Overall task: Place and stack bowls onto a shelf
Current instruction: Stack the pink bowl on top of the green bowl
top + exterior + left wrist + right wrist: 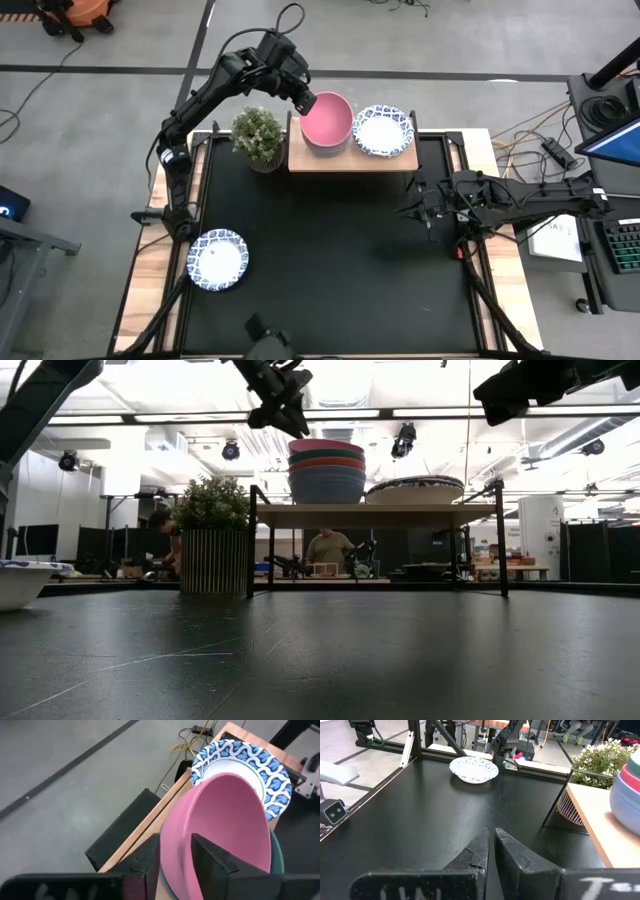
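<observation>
The pink bowl (327, 122) is held by its rim between the two fingers of the left gripper (175, 855), one finger inside the bowl and one outside. It is held this way so that it can be set down straight onto the pile. Right under the gripper, the pink bowl sits at the top of a stack on the shelf (350, 160); in the low view a red bowl (327, 461), a green one and a blue bowl (327, 485) are seen below it. Whether the pink bowl is fully down cannot be told. Just past the gripper, beside the stack, a patterned bowl (383, 130) rests on the same shelf; it may be a small pile. The bowls are nested so that more fit on the shelf. Far from the left gripper, near the table's left edge, another patterned bowl (217, 260) is left on the black table (330, 260), not yet put away. A potted plant (259, 135) stands close beside the gripper. The right gripper (492, 851) is kept out of the way, well apart from the shelf, with its fingers pressed together and nothing between them.
</observation>
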